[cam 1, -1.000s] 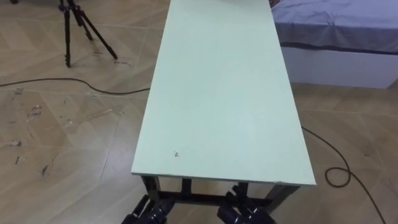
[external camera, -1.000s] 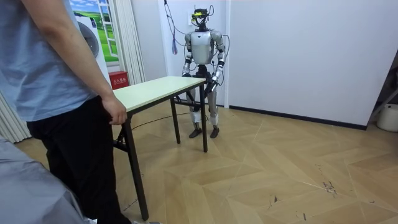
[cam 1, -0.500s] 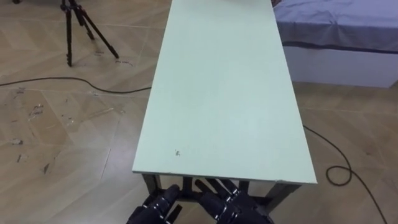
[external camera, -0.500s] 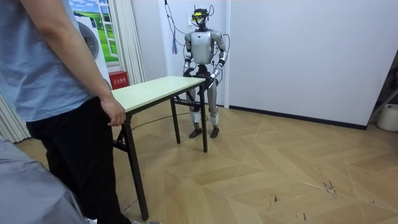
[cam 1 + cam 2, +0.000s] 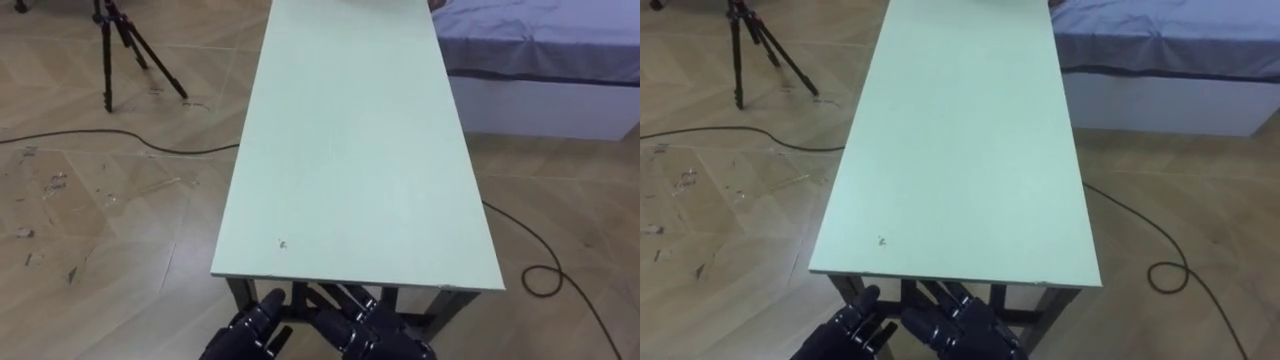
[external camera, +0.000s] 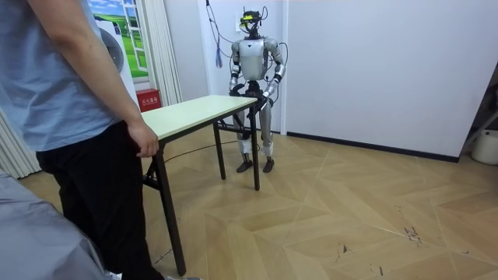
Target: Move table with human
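table long, pale green, black-framed; left hand and right hand spread empty at its near edge

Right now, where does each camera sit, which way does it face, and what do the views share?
Left eye view: on the robot's head, looking down along the table toward the bed; left hand and right hand, fingers straight, at the bottom edge.
Right eye view: beside it, same aim, same hands.
Room view: behind the person at the table's far end, facing the whole robot.
All share the table.
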### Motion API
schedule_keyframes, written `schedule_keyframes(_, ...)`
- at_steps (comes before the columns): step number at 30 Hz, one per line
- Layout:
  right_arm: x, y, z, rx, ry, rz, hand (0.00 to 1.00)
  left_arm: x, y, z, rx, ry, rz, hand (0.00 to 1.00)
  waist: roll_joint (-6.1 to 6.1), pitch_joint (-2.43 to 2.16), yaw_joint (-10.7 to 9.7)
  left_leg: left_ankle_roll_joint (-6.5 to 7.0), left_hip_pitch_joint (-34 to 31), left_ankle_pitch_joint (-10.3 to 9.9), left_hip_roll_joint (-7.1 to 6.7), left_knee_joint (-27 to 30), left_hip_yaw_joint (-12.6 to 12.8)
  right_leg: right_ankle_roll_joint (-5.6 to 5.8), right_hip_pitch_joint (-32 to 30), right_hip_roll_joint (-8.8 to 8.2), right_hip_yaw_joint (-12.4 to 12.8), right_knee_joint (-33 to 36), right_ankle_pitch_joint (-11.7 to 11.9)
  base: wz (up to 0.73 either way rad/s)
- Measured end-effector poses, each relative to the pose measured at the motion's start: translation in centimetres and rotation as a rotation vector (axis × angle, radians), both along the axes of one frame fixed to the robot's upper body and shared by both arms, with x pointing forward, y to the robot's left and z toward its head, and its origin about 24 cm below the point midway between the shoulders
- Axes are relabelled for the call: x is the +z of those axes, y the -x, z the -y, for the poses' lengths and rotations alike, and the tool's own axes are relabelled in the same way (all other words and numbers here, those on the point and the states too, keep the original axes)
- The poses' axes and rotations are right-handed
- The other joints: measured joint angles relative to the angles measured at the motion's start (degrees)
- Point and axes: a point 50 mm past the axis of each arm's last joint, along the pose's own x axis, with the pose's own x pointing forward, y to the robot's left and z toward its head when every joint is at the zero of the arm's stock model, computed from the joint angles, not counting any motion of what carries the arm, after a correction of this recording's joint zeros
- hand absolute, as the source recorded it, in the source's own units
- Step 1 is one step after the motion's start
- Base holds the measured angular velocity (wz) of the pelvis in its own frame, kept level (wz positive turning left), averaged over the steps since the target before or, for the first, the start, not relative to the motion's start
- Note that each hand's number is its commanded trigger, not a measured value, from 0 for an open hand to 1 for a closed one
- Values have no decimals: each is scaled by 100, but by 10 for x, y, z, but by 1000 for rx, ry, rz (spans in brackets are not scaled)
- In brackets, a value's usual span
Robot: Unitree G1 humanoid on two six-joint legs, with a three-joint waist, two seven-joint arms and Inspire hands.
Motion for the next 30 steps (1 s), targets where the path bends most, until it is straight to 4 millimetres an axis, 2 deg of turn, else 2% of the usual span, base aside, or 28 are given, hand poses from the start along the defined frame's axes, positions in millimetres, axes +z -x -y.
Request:
schedule_keyframes(14,3,-9,5,-36,41,-10,0,11,-9,0,13,-3,-31,0,-2,4,-21,1,-88,2,-6,51,26,-11,-94,-5,59,34,11,-1)
schedule_keyframes(16,3,-9,4,-42,40,-15,0,11,-9,1,12,-5,-35,0,23,-6,-19,1,-96,2,-3,83,73,-19,-120,1,88,36,27,-9)
schedule_keyframes(18,4,-11,3,-46,29,-17,0,11,-11,2,6,-4,-30,0,49,8,-29,1,-119,2,-1,75,89,-20,-140,2,113,38,43,-6)
schedule_keyframes(20,4,-12,3,-56,20,-25,0,17,-23,8,-23,8,19,0,79,3,-26,9,-136,7,0,79,90,-16,-156,-9,121,48,51,0)
schedule_keyframes(22,5,-13,3,-51,19,-28,0,36,-48,23,-49,61,136,0,102,-11,-64,17,-134,11,1,78,98,-15,-171,-23,131,80,52,-2)
schedule_keyframes(24,5,-14,3,-55,19,-28,0,35,-45,30,-71,63,145,0,110,-11,-145,18,-126,11,-3,69,116,-14,-171,-20,127,80,53,-4)
schedule_keyframes(30,3,-11,8,-54,24,-57,0,34,-42,36,-143,22,165,0,60,-37,-194,16,-104,11,-7,31,142,-14,-170,8,138,56,52,-1)
